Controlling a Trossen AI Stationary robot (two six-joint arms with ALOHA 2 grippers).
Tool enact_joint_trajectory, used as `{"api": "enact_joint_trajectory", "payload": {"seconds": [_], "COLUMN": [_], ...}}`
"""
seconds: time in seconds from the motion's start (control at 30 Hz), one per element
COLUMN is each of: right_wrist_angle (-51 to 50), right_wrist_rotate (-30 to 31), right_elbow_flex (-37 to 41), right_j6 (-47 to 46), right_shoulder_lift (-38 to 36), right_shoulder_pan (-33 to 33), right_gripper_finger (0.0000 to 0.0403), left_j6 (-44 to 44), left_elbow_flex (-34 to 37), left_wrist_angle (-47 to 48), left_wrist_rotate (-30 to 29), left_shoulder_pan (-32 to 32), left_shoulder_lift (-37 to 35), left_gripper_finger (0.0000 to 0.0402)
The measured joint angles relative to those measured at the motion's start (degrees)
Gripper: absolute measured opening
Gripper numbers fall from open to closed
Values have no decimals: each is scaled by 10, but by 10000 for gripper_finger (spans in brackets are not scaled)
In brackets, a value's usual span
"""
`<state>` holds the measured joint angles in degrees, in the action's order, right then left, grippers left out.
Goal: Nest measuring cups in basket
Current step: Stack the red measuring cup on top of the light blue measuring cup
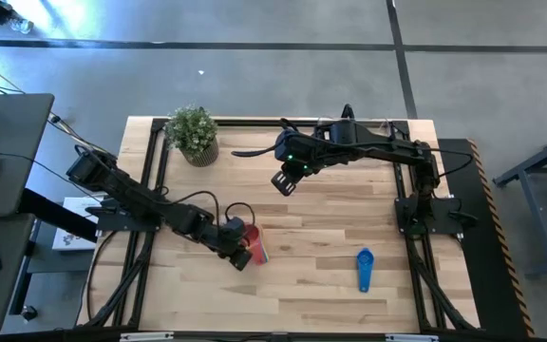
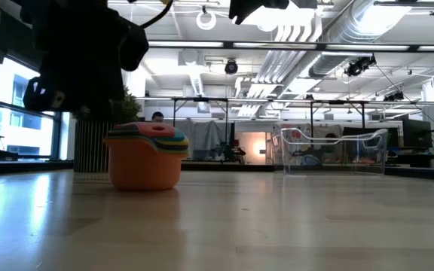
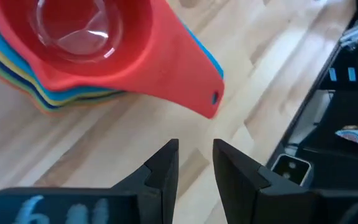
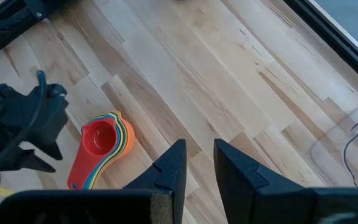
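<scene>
Several measuring cups sit nested in one stack on the wooden surface, red on top, its flat handle pointing toward the left end effector. That end effector hovers just beside the handle tip, not touching it, fingers a narrow gap apart and holding nothing. One blue cup lies alone, well apart toward the right front of the surface. The clear basket stands at the far right corner. The left arm reaches low across from the left edge; the right arm stretches from its post toward the middle, its end effector raised above bare wood, fingers slightly parted, empty. No readable writing shows.
</scene>
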<state>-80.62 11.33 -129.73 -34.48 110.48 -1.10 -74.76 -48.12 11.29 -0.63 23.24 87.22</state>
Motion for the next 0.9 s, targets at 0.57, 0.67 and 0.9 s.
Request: {"api": "enact_joint_trajectory", "payload": {"seconds": [0.57,0.67,0.9], "right_wrist_angle": [-2,-2,-2], "right_wrist_rotate": [-3,-3,-2], "right_elbow_flex": [0,0,0], "right_j6": [5,5,14], "right_shoulder_lift": [0,0,0], "right_shoulder_pan": [0,0,0], "right_gripper_finger": [74,74,74], "left_j6": [0,-1,-1], "left_elbow_flex": [0,0,0], "left_wrist_angle": [-21,-48,-60], "left_wrist_rotate": [0,0,6], "left_shoulder_pan": [-23,-27,-31], "left_shoulder_lift": [58,65,67], "left_gripper_finger": [90,90,90]}}
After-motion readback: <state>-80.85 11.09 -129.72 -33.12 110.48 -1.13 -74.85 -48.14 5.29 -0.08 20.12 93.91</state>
